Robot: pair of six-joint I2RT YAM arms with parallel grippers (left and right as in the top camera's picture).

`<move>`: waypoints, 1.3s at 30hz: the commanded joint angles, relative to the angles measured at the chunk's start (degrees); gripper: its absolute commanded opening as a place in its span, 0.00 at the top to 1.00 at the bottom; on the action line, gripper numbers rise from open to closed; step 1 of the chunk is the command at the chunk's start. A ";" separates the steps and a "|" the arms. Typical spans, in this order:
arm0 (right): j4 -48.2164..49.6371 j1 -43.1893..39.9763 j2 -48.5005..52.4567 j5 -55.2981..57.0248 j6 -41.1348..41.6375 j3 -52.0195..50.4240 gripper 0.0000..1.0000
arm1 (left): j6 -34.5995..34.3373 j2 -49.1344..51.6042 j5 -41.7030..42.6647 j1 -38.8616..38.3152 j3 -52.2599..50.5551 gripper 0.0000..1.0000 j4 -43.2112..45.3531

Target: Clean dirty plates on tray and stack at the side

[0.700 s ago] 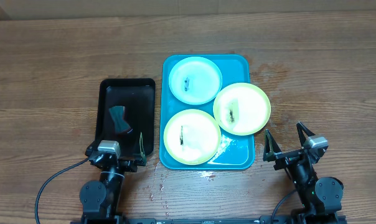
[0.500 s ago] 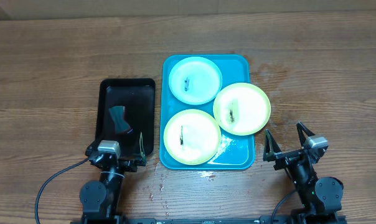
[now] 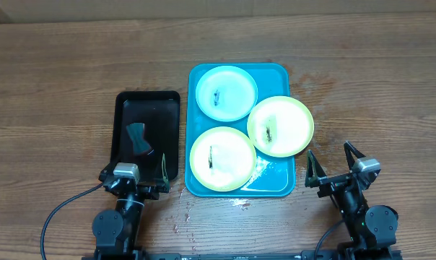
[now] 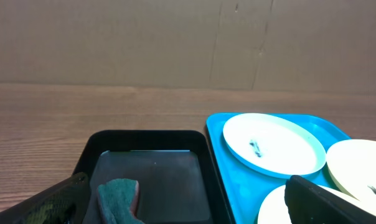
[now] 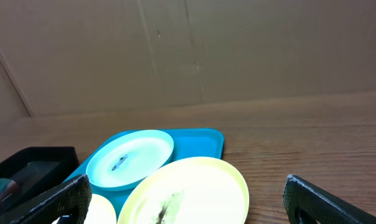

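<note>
All three plates sit on the turquoise tray [image 3: 276,177], mid-frame in the overhead view: pale blue-white plate [image 3: 227,92] at the top, one yellow-green plate [image 3: 222,158] lower left, and another yellow-green plate [image 3: 280,126] hanging over the right rim. They look like smooth round plastic, each with a dark smear in the middle. The left gripper [image 3: 135,171] has its fingers spread apart, and so does the right gripper [image 3: 328,150]; neither holds anything. The teal sponge [image 3: 137,139] lies in the black tray [image 3: 149,115] just above the left gripper, long axis running top to bottom, so that arm is probably best placed to grab it. The overhanging plate is nearest the right gripper. The counter [image 3: 59,87] is grainy wood.
</note>
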 commanded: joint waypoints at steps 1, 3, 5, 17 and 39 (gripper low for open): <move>0.22 -0.11 -0.44 -0.46 -0.17 -0.57 0.00 | 1.11 -0.55 -0.20 -0.52 -0.22 0.00 -0.11; 0.20 -0.11 -0.44 -0.46 -0.17 -0.57 0.00 | 1.11 -0.55 -0.20 -0.52 -0.22 0.00 -0.11; 0.20 -0.11 -0.44 -0.46 -0.17 -0.57 0.00 | 1.11 -0.55 -0.20 -0.52 -0.22 0.00 -0.11; 0.20 -0.11 -0.44 -0.46 -0.17 -0.57 0.00 | 1.11 -0.55 -0.20 -0.52 -0.22 0.00 -0.11; 1.44 -0.11 -0.44 -3.08 0.04 -0.57 0.00 | -4.52 -0.55 0.04 -0.52 -0.22 0.00 -0.04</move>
